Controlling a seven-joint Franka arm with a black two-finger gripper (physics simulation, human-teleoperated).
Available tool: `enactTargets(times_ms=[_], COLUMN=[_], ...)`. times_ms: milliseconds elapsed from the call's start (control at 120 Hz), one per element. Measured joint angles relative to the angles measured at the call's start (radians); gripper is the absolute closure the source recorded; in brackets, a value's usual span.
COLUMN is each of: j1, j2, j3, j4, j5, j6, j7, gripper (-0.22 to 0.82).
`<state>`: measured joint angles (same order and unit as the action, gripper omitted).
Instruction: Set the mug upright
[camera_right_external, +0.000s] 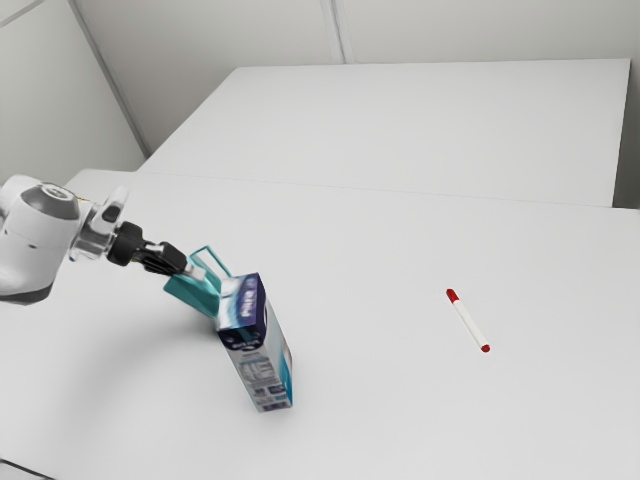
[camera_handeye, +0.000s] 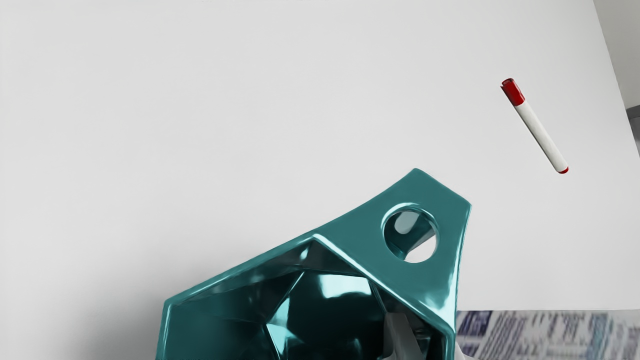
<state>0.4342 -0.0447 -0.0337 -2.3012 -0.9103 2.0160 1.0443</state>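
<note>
The black gripper (camera_right_external: 194, 271) reaches in from the exterior view's left and holds the teal mug (camera_right_external: 195, 292) by its wall. The mug is tilted, its handle side raised, right beside the carton. In the wrist view the gripper (camera_handeye: 434, 345) has one finger inside the mug (camera_handeye: 215, 325) and a bit of the other outside the wall, near the corner by the handle with its round hole. The mug's open mouth faces the hand camera. Its underside is partly hidden behind the carton in the exterior view.
A blue and white carton (camera_right_external: 262, 350) stands close against the mug's side; its printed face (camera_handeye: 545, 332) shows beside the mug in the wrist view. A white marker with red ends (camera_right_external: 468, 321) lies farther off toward the exterior view's right, on the white table (camera_right_external: 380, 400).
</note>
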Motion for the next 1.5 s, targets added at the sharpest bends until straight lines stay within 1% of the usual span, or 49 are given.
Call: enactTargets(times_ms=[200, 450, 600, 783, 917, 1217, 1500], j1=[-0.066, -0.164, -0.183, -0.186, -0.211, -0.293, -0.314], j2=[-0.007, -0.006, -0.005, -0.007, -0.004, 0.002, -0.007], j3=[-0.001, -0.007, -0.016, -0.06, -0.074, -0.077, -0.077], j4=[0.08, 0.154, 0.188, 0.191, 0.185, 0.165, 0.099], j5=[0.208, 0.475, 0.623, 0.773, 0.832, 0.931, 0.964], j6=[-0.003, -0.009, -0.028, -0.032, -0.015, 0.042, 0.111], j7=[-0.088, -0.262, -0.376, -0.522, -0.618, -0.816, -0.967], gripper=[0.79, 0.79, 0.79, 0.79, 0.79, 0.79, 0.79])
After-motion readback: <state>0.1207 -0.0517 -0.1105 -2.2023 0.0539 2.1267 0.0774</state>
